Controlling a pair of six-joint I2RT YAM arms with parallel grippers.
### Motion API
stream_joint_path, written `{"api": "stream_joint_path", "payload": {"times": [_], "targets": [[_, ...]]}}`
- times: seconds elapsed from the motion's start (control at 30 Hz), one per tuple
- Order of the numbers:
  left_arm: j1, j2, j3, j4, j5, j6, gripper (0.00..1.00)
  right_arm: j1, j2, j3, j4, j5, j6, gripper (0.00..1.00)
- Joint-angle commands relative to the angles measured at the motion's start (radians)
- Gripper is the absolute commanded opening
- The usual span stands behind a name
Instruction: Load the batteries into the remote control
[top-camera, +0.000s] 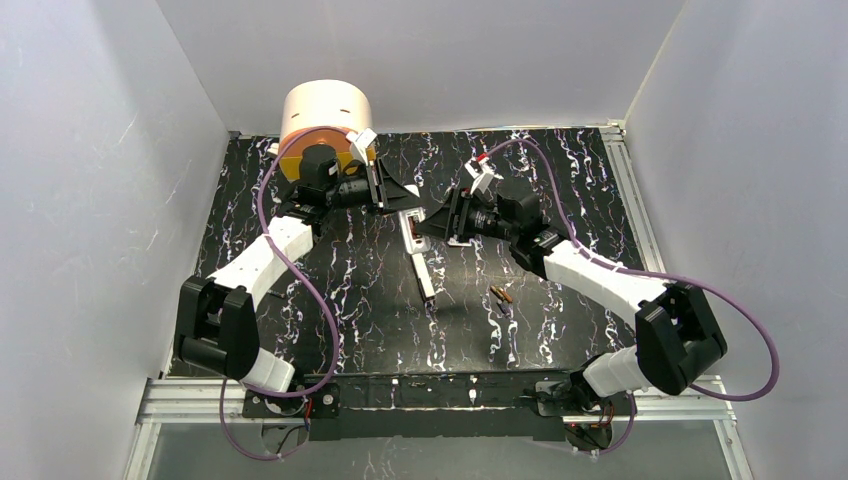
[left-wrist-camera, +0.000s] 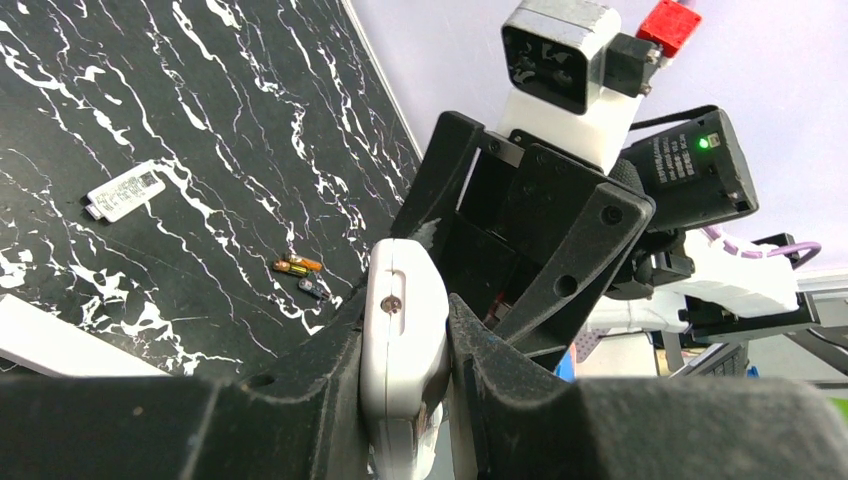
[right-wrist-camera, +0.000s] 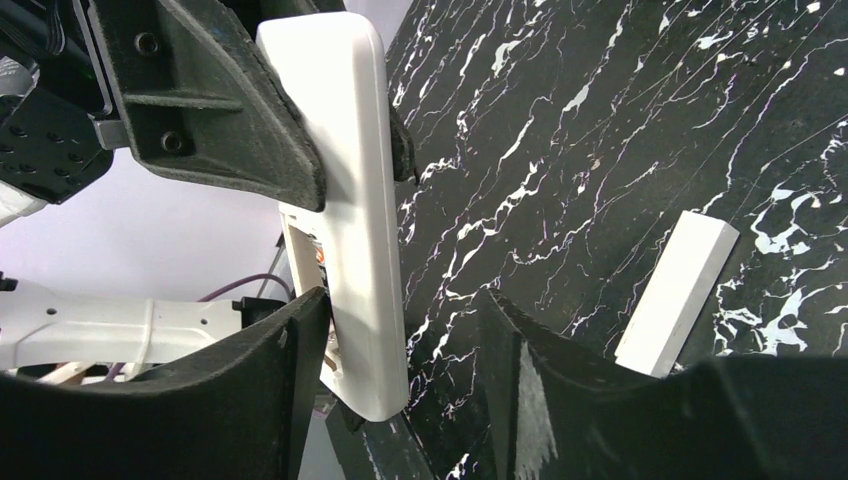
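Note:
My left gripper (top-camera: 398, 200) is shut on the white remote control (top-camera: 409, 226) and holds it on edge above the table's middle. In the left wrist view the remote control (left-wrist-camera: 402, 330) is pinched between both fingers. The right gripper (top-camera: 438, 222) faces it from the right. In the right wrist view the remote control's (right-wrist-camera: 350, 210) lower end sits inside the open right gripper (right-wrist-camera: 400, 300). It lies against the left finger with a gap to the right finger (right-wrist-camera: 540, 385). The batteries (top-camera: 500, 294) lie on the table, right of centre, and the left wrist view also shows the batteries (left-wrist-camera: 298, 265).
A long plain white bar (top-camera: 424, 275) lies on the black marbled table (top-camera: 340, 300) just below the grippers, and the right wrist view shows this bar (right-wrist-camera: 675, 295) too. A small white labelled piece (left-wrist-camera: 125, 193) lies flat on the table. A cream cylinder (top-camera: 325, 110) stands at the back left.

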Motion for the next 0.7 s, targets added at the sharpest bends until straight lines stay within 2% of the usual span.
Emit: {"api": "stream_joint_path", "payload": {"times": [0.0, 0.3, 0.53, 0.6, 0.67], "targets": [[0.002, -0.065, -0.001, 0.01, 0.035, 0.0, 0.0, -0.002, 0.011, 0.053, -0.066, 0.081, -0.051, 0.61], [0.0, -0.093, -0.008, 0.008, 0.034, 0.035, 0.0, -0.002, 0.044, 0.055, -0.109, 0.077, 0.017, 0.54], [0.0, -0.102, -0.003, 0.007, 0.027, 0.04, 0.0, -0.001, 0.066, 0.091, -0.225, 0.1, 0.008, 0.53], [0.0, -0.102, -0.003, -0.001, 0.018, 0.046, 0.0, -0.002, 0.057, 0.081, -0.201, 0.098, -0.007, 0.56], [0.0, -0.101, -0.002, -0.03, 0.0, 0.063, 0.0, -0.002, 0.038, 0.085, -0.176, 0.092, -0.025, 0.64]]}}
